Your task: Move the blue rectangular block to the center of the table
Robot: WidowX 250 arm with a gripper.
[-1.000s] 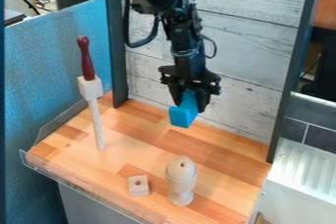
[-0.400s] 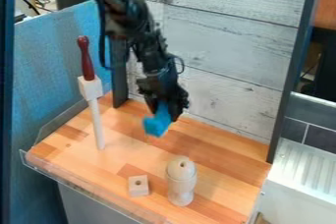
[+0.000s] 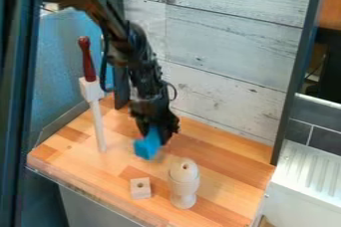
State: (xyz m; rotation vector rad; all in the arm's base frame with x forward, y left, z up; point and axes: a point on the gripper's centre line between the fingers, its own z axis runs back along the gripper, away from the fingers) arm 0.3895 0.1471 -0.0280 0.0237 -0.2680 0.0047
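Hanging over the table (image 3: 223,146) in the camera view, the gripper (image 3: 154,132) has its fingers drawn in on the blue block (image 3: 146,144), one on each side, with the near end of the block jutting out past them. The grip appears firm. The block is above or very close to the middle part of the board, beyond the small wooden cube (image 3: 140,188) and up and to the left of the wooden figure (image 3: 183,183). The block's long axis slants from between the fingers down toward the lower left of the view. Judged from this angle, the table's centre lies just beside the block, slightly to the right and toward the camera. The placement therefore calls for a short shift that way and a lowering; a wide swing could catch the figure. The block should be levelled before release, as a tilted end may tip on contact.

Noted as hard to make out: the block's rear portion is covered by the gripper, its outline is blurred, and any gap between its underside and the table cannot be confirmed. The arm's upper part is cut off at the top edge.
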